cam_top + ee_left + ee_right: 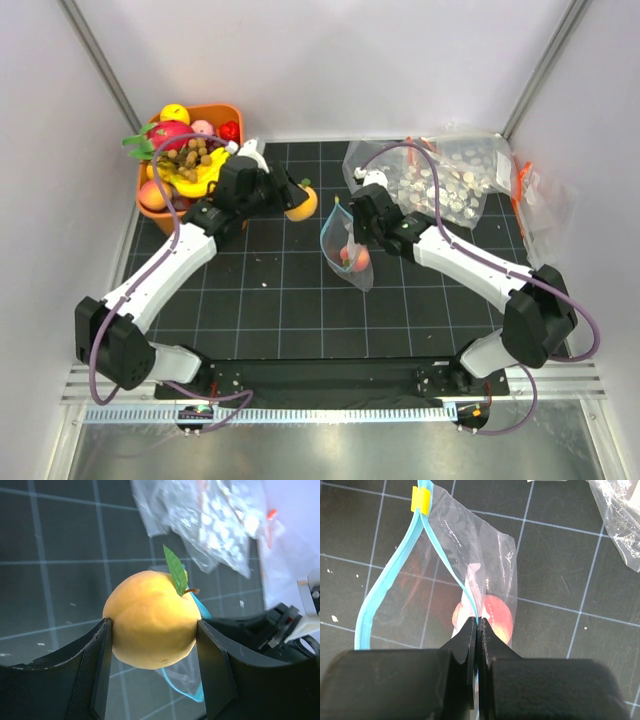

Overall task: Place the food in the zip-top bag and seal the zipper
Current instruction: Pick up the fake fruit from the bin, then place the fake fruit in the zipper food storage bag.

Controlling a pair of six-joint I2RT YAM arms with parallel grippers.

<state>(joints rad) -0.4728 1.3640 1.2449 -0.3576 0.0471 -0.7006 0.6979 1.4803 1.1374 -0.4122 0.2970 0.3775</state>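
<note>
Pinching the orange fruit (150, 610), left tool (152, 632) hovers beside the zip-top bag (470, 545); right tool (477, 630) nips the zipper (385, 590), propping it open.

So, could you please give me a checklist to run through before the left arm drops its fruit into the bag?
1. The orange fruit is clamped on both sides by the left gripper: ok.
2. The right gripper is pinching one side of the zipper: ok.
3. The zip-top bag has its mouth open, strips apart: ok.
4. The peach is already inside: ok.
5. Mouth wide enough for the fruit: cannot tell.
6. Fruit lined up over the mouth: cannot tell.
</note>
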